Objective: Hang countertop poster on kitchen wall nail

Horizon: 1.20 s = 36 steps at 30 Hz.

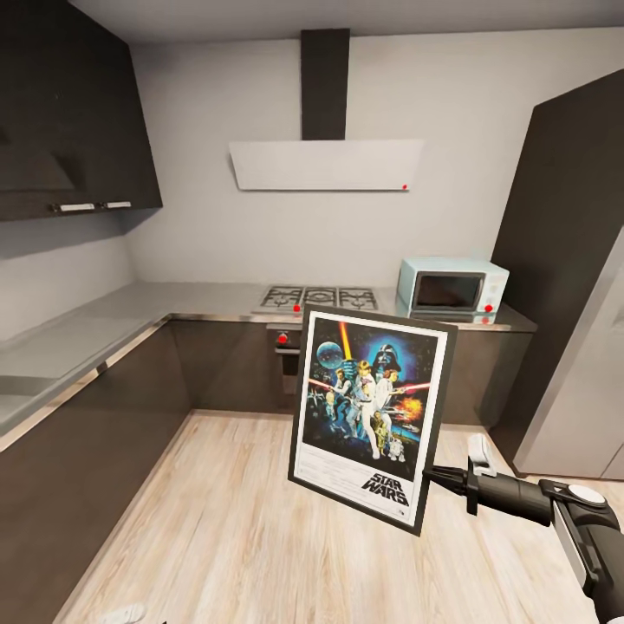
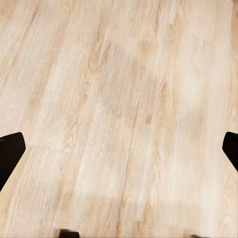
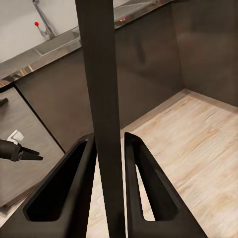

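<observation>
My right gripper (image 3: 110,148) has its two fingers (image 3: 69,183) pressed in on either side of the poster's (image 3: 101,84) edge, which runs as a thin dark strip straight up between them in the right wrist view. So the fingers are nearly closed, with only the frame's thickness between them. From the head view I see the right gripper (image 1: 442,475) reaching in from the right on its black arm and gripping the poster (image 1: 371,416) at its lower right edge. The poster hangs in the air over the wooden floor (image 1: 217,520), leaning a little, its printed face turned to me: colourful figures on dark blue, white border, "STAR WARS" at the bottom.

My left gripper (image 2: 119,148) points down at the floor (image 2: 119,99); its dark fingers (image 2: 10,153) show just at the two sides of the left wrist view, spread wide with nothing between them but bare planks.

Behind the poster I see the grey tabletop (image 1: 130,308) running along the back wall and down the left side over dark cabinets. The gas hob (image 1: 321,299) sits in it just behind the poster's top edge, and a pale blue microwave (image 1: 452,290) stands to its right. A white extractor hood (image 1: 325,165) hangs on the wall above the hob.
</observation>
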Motion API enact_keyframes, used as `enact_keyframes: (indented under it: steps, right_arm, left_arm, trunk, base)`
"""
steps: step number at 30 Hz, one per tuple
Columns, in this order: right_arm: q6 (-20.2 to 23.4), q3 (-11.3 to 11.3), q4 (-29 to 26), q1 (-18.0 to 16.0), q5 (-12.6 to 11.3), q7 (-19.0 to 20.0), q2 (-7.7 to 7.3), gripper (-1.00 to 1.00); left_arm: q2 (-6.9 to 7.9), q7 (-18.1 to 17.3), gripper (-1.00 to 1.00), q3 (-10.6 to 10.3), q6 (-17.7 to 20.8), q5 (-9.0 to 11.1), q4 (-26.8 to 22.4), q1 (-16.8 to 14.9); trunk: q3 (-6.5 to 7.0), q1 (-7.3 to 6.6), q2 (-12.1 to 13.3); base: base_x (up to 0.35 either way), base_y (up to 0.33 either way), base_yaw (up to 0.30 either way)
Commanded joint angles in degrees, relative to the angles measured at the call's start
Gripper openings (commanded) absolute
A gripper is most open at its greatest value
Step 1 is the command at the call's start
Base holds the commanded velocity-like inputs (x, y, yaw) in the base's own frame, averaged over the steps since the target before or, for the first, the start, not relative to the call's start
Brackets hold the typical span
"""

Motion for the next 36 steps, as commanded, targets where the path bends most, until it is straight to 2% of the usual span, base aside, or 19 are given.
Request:
enact_keyframes:
  steps: [1,25,36]
  right_arm:
    - [0.75,-0.04,0.0,-0.05,-0.12,0.32,0.0,-1.0]
    - [0.75,-0.04,0.0,-0.06,-0.12,0.32,0.0,-1.0]
    - [0.75,-0.04,0.0,-0.09,-0.12,0.32,0.0,-1.0]
  left_arm:
    - [0.05,-0.08,1.0,-0.48,-0.33,0.42,0.07,-0.07]
    - [0.05,-0.08,1.0,-0.54,-0.33,0.42,0.05,-0.07]
    - [0.05,-0.08,1.0,-0.51,-0.33,0.42,0.05,-0.07]
  trunk:
    - [0.08,-0.2,0.32]
    - [4.39,-5.47,9.95]
    - [4.39,-5.47,9.95]
  base:
    - [0.0,0.0,0.0]
    - [0.0,0.0,0.0]
    - [0.0,0.0,0.0]
